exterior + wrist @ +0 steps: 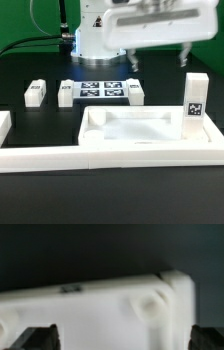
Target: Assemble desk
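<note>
The white rimmed tabletop (135, 128) lies flat near the middle of the table. One tagged leg block (195, 100) stands upright at its end on the exterior view's right. Three more leg blocks lie behind it: two at the left (35, 94) (66, 94) and one (135, 94) near the middle. My gripper (158, 60) hangs open above the tabletop's far side, holding nothing. In the wrist view the blurred tabletop (100, 308) fills the lower frame, showing a corner and a round dimple (150, 308), with the gripper (120, 339) spread wide over it, its dark fingertips (38, 338) apart.
The marker board (100, 90) lies flat behind the tabletop, between the leg blocks. A long white border rail (110, 157) runs along the front and turns up at the exterior view's left (5, 125). The arm's white base stands at the back.
</note>
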`<control>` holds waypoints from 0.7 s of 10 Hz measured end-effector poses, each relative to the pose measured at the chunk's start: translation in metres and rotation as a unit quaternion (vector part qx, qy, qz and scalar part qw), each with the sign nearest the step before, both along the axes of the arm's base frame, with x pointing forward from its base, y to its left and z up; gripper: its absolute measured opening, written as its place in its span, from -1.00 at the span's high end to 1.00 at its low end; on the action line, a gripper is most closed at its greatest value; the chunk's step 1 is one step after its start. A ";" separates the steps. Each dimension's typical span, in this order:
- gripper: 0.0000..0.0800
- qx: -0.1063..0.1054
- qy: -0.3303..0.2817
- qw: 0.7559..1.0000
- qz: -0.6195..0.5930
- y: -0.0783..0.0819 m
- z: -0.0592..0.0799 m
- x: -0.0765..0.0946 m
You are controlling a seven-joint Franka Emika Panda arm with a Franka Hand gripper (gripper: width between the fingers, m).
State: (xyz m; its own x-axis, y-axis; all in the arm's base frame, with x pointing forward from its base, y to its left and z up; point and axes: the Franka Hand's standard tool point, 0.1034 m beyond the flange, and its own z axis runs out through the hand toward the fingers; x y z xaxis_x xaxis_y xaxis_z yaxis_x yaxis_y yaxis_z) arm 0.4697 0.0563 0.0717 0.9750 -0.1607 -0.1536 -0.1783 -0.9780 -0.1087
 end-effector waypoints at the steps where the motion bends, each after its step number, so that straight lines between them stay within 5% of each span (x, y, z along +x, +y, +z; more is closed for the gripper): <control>1: -0.62 -0.010 0.002 1.000 0.005 -0.002 -0.009 -0.007; 6: -0.62 0.023 0.170 0.985 0.014 -0.002 -0.012 -0.021; 7: -0.62 0.024 0.208 0.978 0.008 -0.008 -0.025 -0.030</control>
State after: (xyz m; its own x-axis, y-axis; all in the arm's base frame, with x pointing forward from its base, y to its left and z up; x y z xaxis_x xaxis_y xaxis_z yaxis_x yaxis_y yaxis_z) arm 0.4399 0.0478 0.0471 0.8292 -0.1277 -0.5441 -0.2008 -0.9766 -0.0768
